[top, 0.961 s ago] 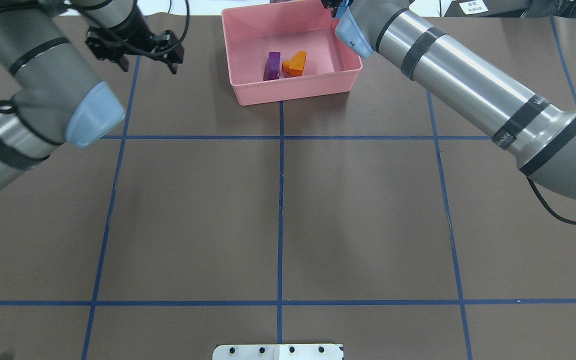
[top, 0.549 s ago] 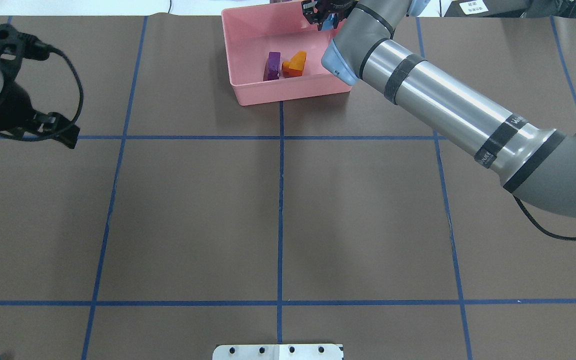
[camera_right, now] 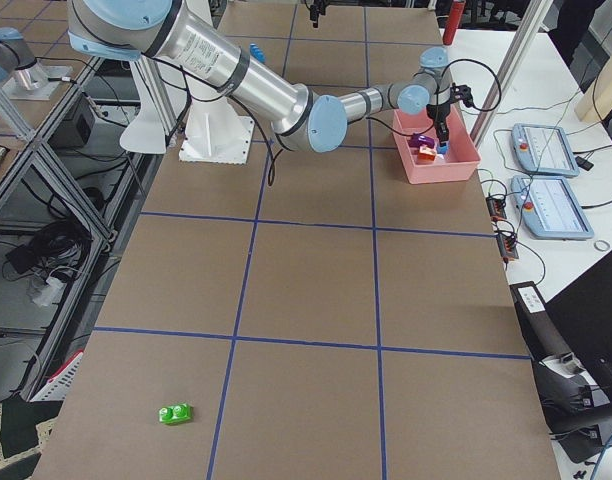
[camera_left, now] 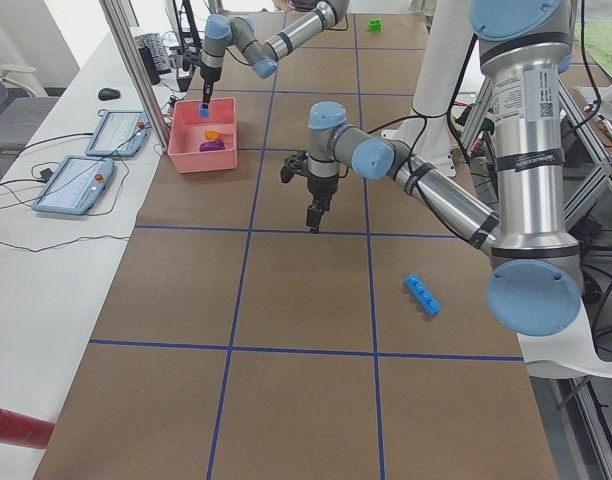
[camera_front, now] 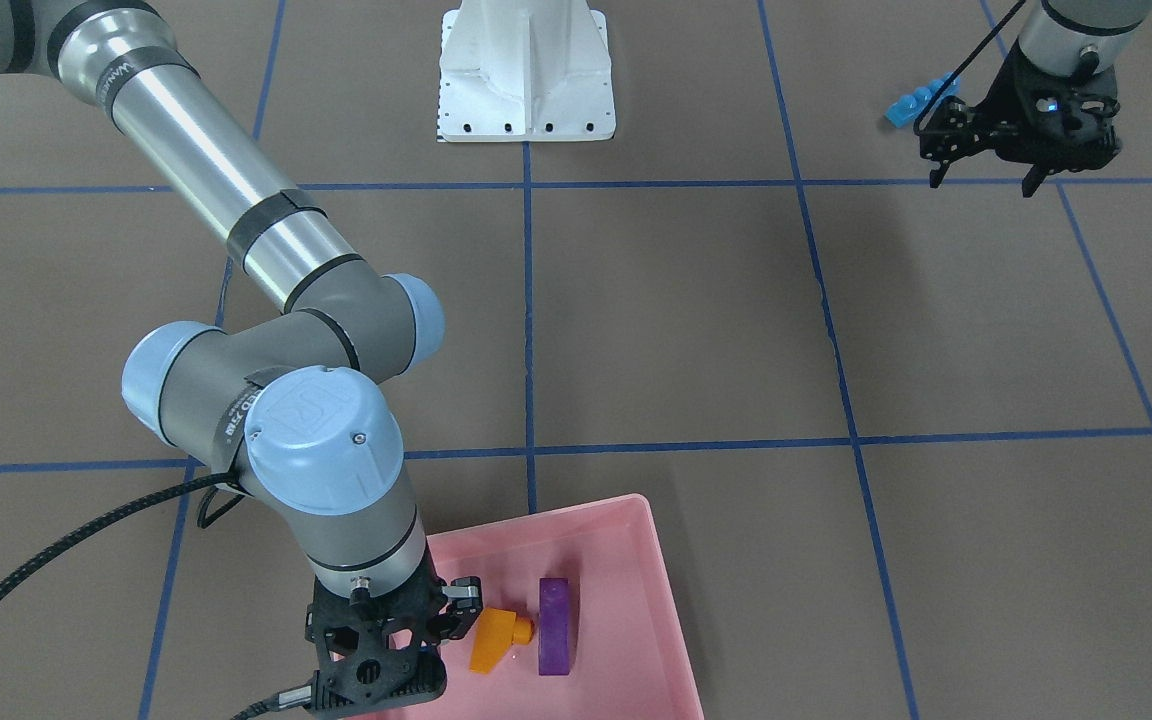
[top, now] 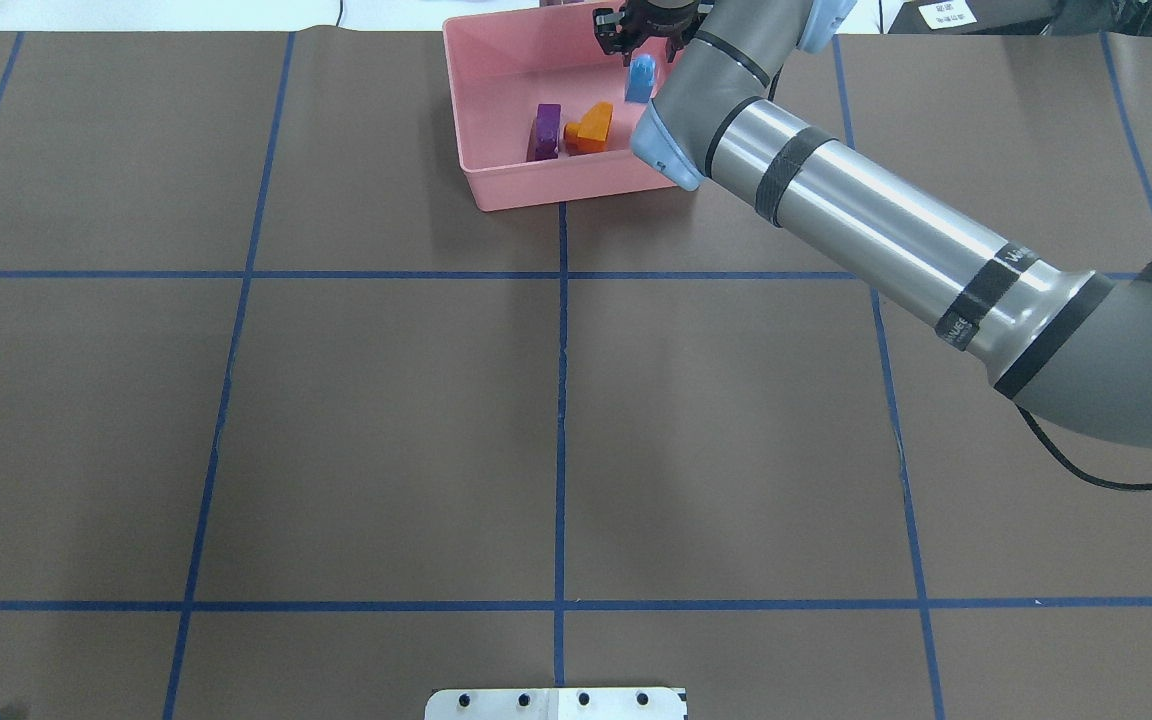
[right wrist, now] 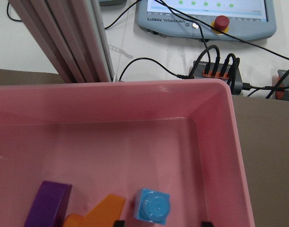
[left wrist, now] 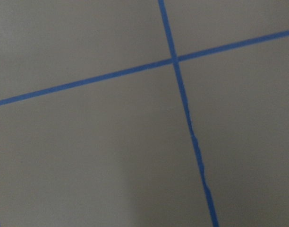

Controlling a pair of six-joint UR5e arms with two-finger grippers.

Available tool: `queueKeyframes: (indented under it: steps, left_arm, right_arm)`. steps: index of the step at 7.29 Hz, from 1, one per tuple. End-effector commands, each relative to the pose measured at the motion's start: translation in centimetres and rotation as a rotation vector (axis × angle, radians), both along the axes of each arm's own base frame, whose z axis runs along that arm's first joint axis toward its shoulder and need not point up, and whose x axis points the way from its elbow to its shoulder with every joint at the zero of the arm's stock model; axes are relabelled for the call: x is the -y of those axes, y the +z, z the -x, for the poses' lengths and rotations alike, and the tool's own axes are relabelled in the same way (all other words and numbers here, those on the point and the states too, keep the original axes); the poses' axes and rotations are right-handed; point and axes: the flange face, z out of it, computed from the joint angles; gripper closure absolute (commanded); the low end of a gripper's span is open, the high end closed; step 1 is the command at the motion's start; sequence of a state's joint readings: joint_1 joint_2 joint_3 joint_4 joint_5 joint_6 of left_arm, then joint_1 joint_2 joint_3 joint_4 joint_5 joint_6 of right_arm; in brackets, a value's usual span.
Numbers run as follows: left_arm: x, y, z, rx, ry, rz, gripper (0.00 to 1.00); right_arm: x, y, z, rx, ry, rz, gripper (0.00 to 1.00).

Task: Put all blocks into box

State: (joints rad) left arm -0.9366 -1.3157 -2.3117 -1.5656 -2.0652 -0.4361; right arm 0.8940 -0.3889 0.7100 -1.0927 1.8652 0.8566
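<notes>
The pink box (top: 496,70) stands at the table's far edge. A purple brick (top: 543,131) and an orange brick (top: 591,127) lie in it. My right gripper (top: 641,40) is over the box, open. The small light-blue cube (top: 641,78) is just below it. In the right wrist view the cube (right wrist: 153,205) sits free between the spread fingertips (right wrist: 207,222), beside the orange brick (right wrist: 104,210). I cannot tell whether it rests on the floor. The long light-blue bar (camera_front: 911,105) lies on the table near my left gripper (camera_front: 981,185), which is open, empty and above the table.
The white robot base (camera_front: 526,70) stands at the near table edge. A green brick (camera_right: 174,412) lies at the table's far right end. A red cylinder (camera_left: 16,425), tablets and cables lie beyond the box. Blue tape lines cross the brown table.
My right gripper dipped a little over the box and opened; the blue cube dropped out below it. My left arm swung from beside the box back toward the robot and the table's left side.
</notes>
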Motion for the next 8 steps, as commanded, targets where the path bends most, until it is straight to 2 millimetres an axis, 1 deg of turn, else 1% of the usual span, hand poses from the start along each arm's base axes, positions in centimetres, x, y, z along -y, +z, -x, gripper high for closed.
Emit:
queueKeyframes:
  steps: [1,2,3,4,5,6,7,8]
  left_arm:
    - [-6.5,5.4,3.6,-0.03,0.033,-0.017,0.0]
    - [-8.5,6.1,2.2,-0.044,0.061,0.016,0.0]
    - [-10.2,6.3,-0.5,-0.044,0.093,0.043,0.0]
    - [-11.4,6.6,-2.5,-0.021,0.11,0.035,0.0]
    - [-12.8,7.0,-4.1,0.0,0.121,0.029,0.0]
    - [-15.0,8.0,-6.3,0.028,0.142,0.019,0.0]
    - [-16.5,9.0,-7.8,0.016,0.144,0.01,0.0]
    - [-17.2,10.1,-8.5,0.027,0.161,-0.005,0.0]
  right_arm:
    - [0.4,-0.8,-1.2,0.021,0.003,0.002,0.0]
    - [0.2,-1.4,-2.8,0.057,-0.029,0.029,0.0]
    - [-1.2,-0.8,-4.9,0.044,-0.052,0.083,0.0]
    - [-3.5,-0.5,-7.3,0.02,-0.06,0.113,0.0]
    - [-6.2,0.5,-9.1,0.0,-0.094,0.155,0.0]
    - [-9.4,1.7,-11.6,-0.015,-0.102,0.2,0.0]
    - [-13.2,3.0,-14.2,-0.03,-0.11,0.229,0.0]
    - [-16.9,5.3,-16.8,-0.084,-0.148,0.259,0.0]
